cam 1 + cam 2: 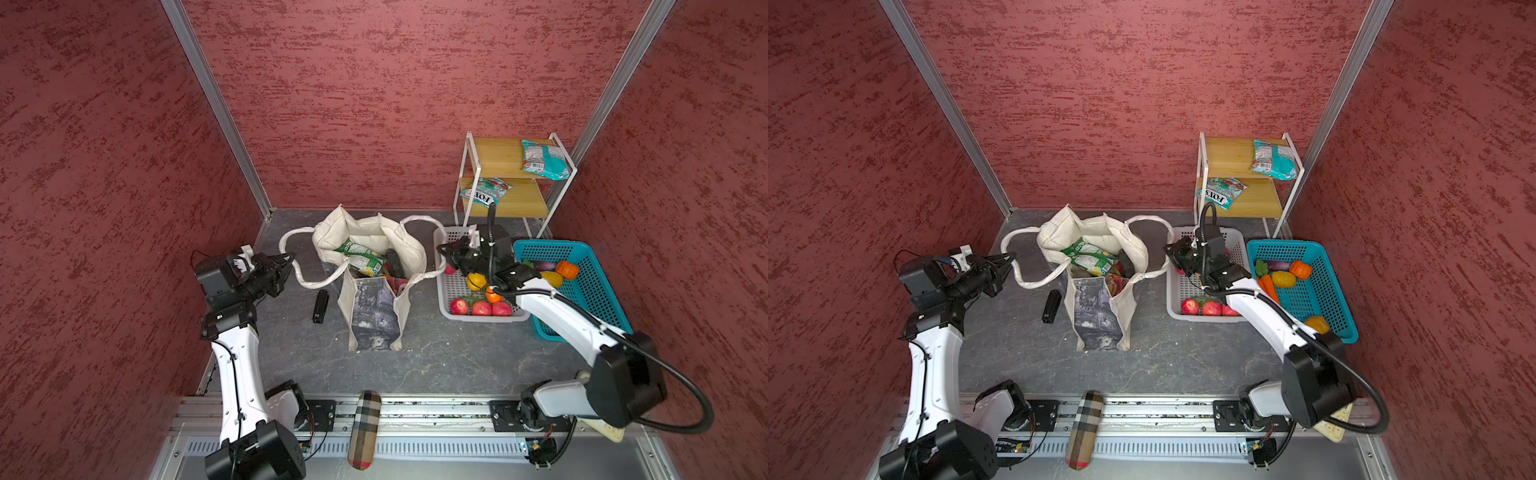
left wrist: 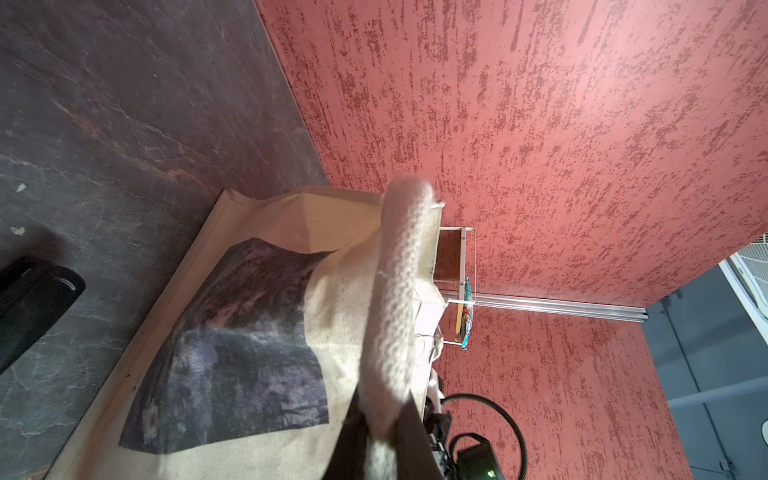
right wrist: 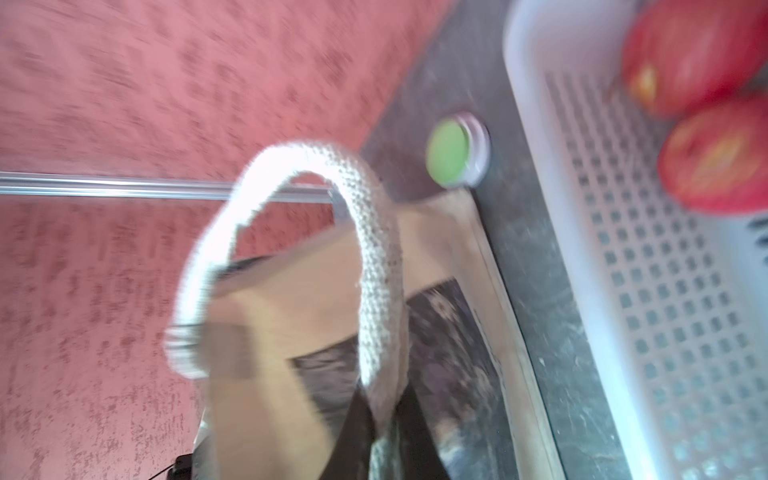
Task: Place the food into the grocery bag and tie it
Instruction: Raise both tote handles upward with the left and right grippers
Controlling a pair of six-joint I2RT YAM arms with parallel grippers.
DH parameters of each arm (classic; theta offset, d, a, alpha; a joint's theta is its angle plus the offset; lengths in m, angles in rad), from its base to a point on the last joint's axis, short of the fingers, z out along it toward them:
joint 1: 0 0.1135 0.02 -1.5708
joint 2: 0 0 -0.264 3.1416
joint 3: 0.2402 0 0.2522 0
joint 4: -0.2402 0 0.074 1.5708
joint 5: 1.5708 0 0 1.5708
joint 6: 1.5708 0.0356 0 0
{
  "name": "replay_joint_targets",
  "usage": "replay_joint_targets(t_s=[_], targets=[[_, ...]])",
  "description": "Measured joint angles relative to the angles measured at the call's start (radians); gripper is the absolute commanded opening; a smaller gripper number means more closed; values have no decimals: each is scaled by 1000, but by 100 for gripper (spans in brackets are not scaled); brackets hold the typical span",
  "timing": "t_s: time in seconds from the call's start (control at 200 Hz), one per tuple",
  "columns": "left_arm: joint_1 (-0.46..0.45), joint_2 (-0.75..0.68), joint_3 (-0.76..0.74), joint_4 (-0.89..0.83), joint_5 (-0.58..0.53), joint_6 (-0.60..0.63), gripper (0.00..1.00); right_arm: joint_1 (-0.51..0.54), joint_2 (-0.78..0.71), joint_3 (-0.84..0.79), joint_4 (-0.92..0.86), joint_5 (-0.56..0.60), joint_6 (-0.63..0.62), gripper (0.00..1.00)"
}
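The cream grocery bag stands open mid-table, its grey print facing front. Green snack packets and other food lie inside it. My left gripper is left of the bag, shut on the left strap handle. In the left wrist view the strap runs out from between the left gripper's fingers. My right gripper is right of the bag, shut on the right strap handle, which loops back toward the bag.
A white basket with red fruits sits under the right arm, and a blue basket with more toy produce beside it. A wooden shelf holds snack packets at the back right. A black object lies left of the bag.
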Motion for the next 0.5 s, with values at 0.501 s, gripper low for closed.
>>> replay_joint_targets(t_s=[0.501], targets=[[-132,48,359,-97,16,2,7,14,-69,124,-84,6,-229,0]])
